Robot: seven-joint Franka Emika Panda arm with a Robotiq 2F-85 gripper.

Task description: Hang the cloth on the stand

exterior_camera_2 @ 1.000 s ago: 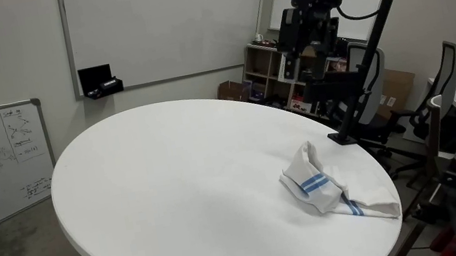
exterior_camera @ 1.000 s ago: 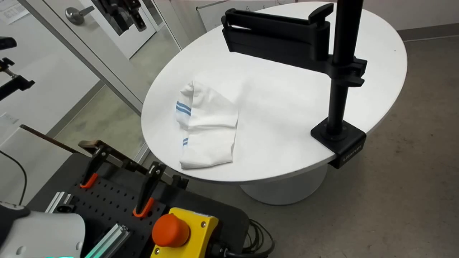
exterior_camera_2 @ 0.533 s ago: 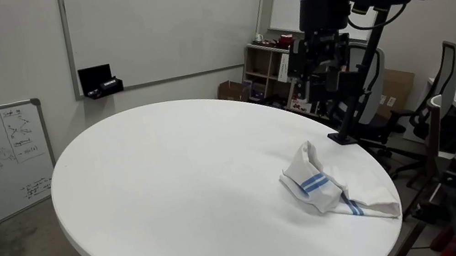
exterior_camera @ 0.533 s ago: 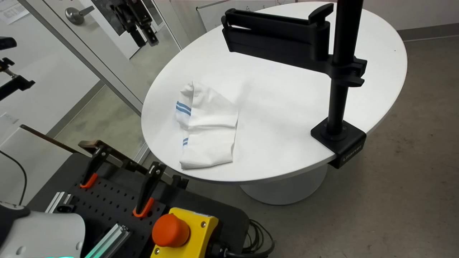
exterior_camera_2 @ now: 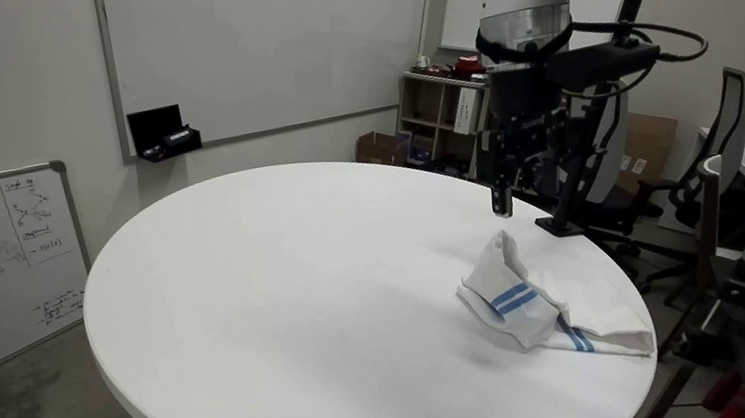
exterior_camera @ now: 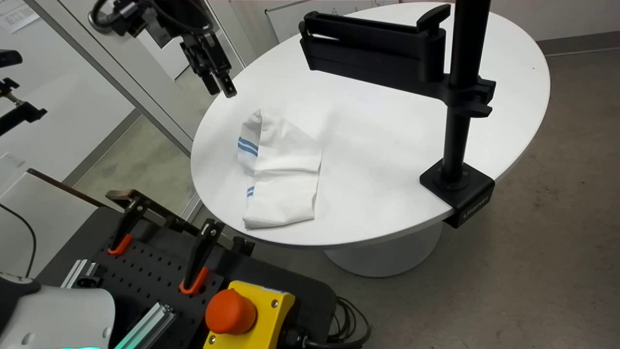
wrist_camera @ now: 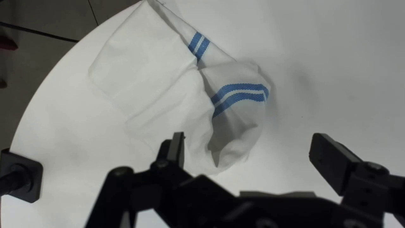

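Hovering near folded cloth on table, pincer spread apart; shelf holding white object in compartment.

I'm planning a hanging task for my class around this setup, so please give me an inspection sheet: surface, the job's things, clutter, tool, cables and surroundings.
Surface: round white table.
Cloth: white with blue stripes, loosely folded on the table, not hung.
Stand: black, its base at the table's edge.
Clutter: two clamps and a yellow box on the dark bench.
Tool: open, holding nothing, above the table and apart from the cloth.
Cables: a black cable looping beside the bench; a wrist cable curving near the tool.
Surroundings: a wall whiteboard, a shelf and office chairs.
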